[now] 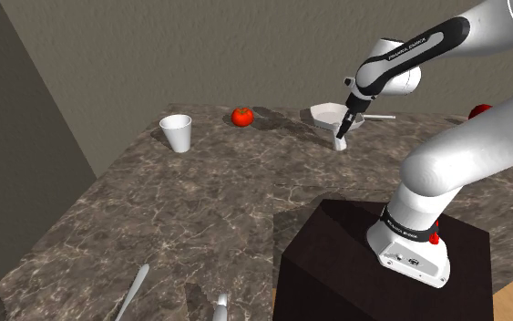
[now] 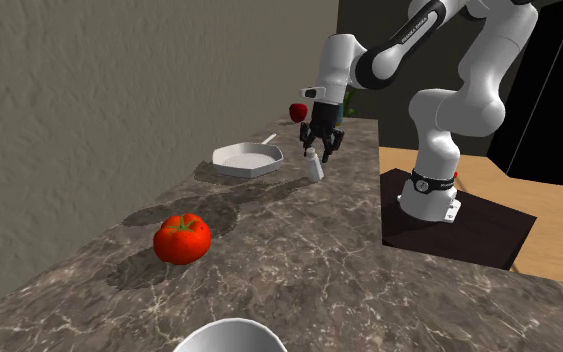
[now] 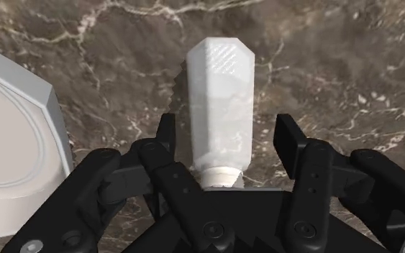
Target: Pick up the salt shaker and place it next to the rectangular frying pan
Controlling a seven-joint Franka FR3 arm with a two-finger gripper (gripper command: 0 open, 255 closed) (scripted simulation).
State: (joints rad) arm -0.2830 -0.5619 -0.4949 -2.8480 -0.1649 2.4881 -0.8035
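The claw (image 3: 226, 128) hangs low over the marbled tabletop (image 1: 200, 201) with its two black fingers (image 3: 166, 133) spread, one on each side of the salt shaker (image 3: 220, 100). A strip of stone shows between each finger and the pale body, so the shaker sits inside the claw's span but is not gripped. Its narrow neck points toward the palm and its wider, dotted end points away. From the side views it appears to rest on the tabletop directly beneath the claw (image 2: 319, 150), leaning a little rather than plumb, though I cannot tell the lean exactly. The rectangular frying pan (image 3: 55, 136), drawn white, lies close beside the claw, just off one finger, its rim near the shaker (image 2: 316, 171) but apart from it. That nearness suits the goal: the shaker already sits beside the pan (image 2: 231, 165), and the centred, spread fingers would allow either a clean pinch or a straight lift away. A tomato (image 2: 181, 237) and a white cup (image 1: 177, 132) sit well away from the claw (image 1: 347, 123).
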